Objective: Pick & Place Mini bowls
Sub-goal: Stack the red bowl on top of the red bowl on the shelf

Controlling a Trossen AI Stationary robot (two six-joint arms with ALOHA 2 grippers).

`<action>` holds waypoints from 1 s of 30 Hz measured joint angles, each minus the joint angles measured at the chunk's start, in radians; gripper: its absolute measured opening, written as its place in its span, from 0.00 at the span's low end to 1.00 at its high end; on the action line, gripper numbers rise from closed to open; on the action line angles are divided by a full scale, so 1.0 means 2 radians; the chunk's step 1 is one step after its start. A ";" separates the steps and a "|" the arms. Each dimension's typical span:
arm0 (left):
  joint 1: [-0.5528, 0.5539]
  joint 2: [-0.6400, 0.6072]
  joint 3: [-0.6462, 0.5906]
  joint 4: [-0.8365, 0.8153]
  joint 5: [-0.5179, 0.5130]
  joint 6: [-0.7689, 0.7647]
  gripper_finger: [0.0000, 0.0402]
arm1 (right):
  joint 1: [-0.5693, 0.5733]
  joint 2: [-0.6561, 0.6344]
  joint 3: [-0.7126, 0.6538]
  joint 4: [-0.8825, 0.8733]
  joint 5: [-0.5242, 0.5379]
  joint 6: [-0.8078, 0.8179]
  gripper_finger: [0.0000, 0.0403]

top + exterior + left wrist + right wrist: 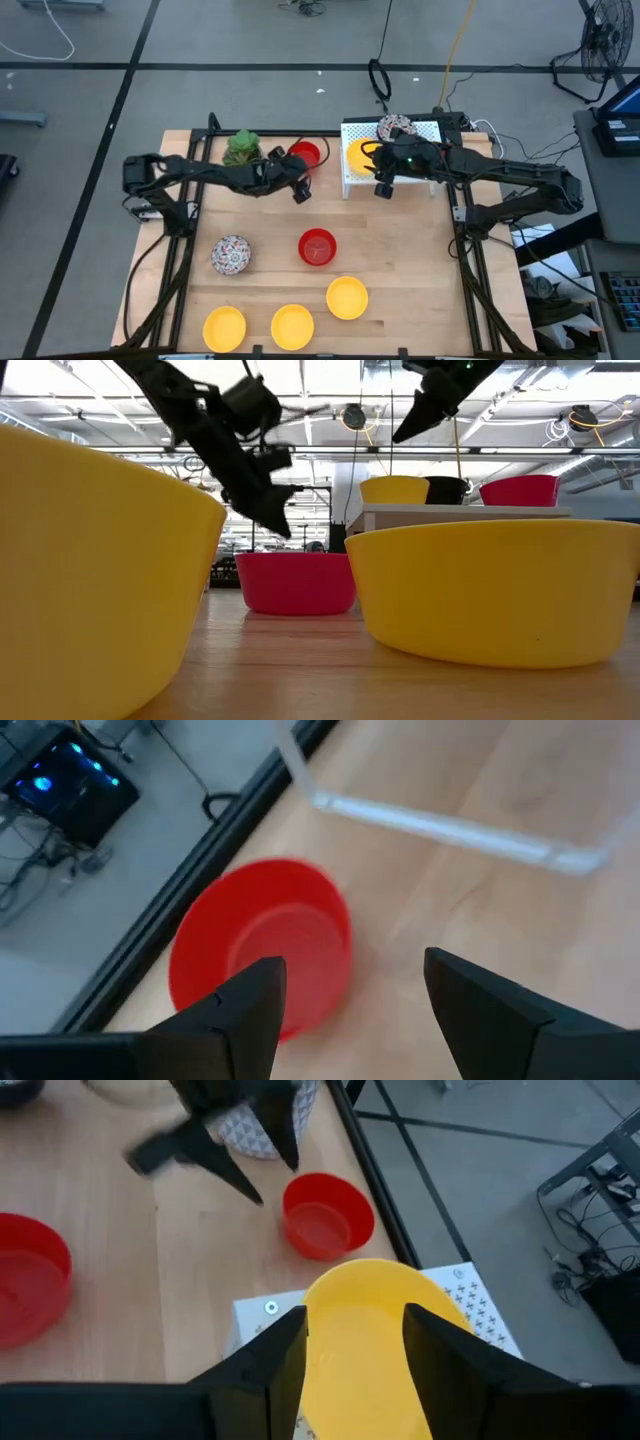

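**Right arm hovers over a bowl on the rack as left arm lines up the next**

The right gripper [355, 1345], jaws parted and holding nothing, hovers over a plain yellow mini bowl [360, 157] resting on the white perforated rack [425, 132]. It is already clear above the bowl. The left gripper [355, 995], partly open and empty, hangs above the small red plastic bowl [304, 154] near the table's far edge, and would need to descend and close on its rim.

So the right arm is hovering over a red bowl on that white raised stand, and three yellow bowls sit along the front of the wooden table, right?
Not quite: the small round bowl under the right gripper on the white raised stand is yellow, not red, as the right wrist view shows. The three yellow bowls along the wooden table's front are there.
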 joint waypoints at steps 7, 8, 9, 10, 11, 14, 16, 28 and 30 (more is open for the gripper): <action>0.041 0.047 0.000 0.032 0.018 0.027 0.59 | 0.000 -0.004 0.000 0.002 0.000 0.001 0.38; 0.046 0.052 0.000 0.029 0.032 0.027 0.60 | 0.000 -0.004 0.000 0.002 0.000 0.001 0.38; 0.051 0.057 0.000 0.027 0.046 0.027 0.60 | 0.000 -0.004 0.000 0.002 0.000 0.001 0.38; 0.055 0.062 0.000 0.030 0.059 0.027 0.59 | 0.000 -0.004 0.000 0.002 0.000 0.001 0.38; 0.058 0.067 0.000 0.035 0.069 0.027 0.59 | 0.000 -0.004 0.000 0.002 0.000 0.001 0.38; 0.066 0.081 0.000 0.045 0.077 0.028 0.59 | 0.000 -0.004 0.000 0.007 0.000 0.001 0.38; 0.072 0.088 0.000 0.050 0.077 0.029 0.59 | 0.000 -0.004 0.000 0.010 0.000 0.001 0.37; 0.066 0.092 0.000 0.023 0.125 0.040 0.18 | 0.000 -0.004 -0.001 0.021 0.001 0.001 0.36; 0.060 0.091 0.000 0.022 0.130 0.034 0.06 | 0.000 -0.004 -0.001 0.024 0.001 0.006 0.35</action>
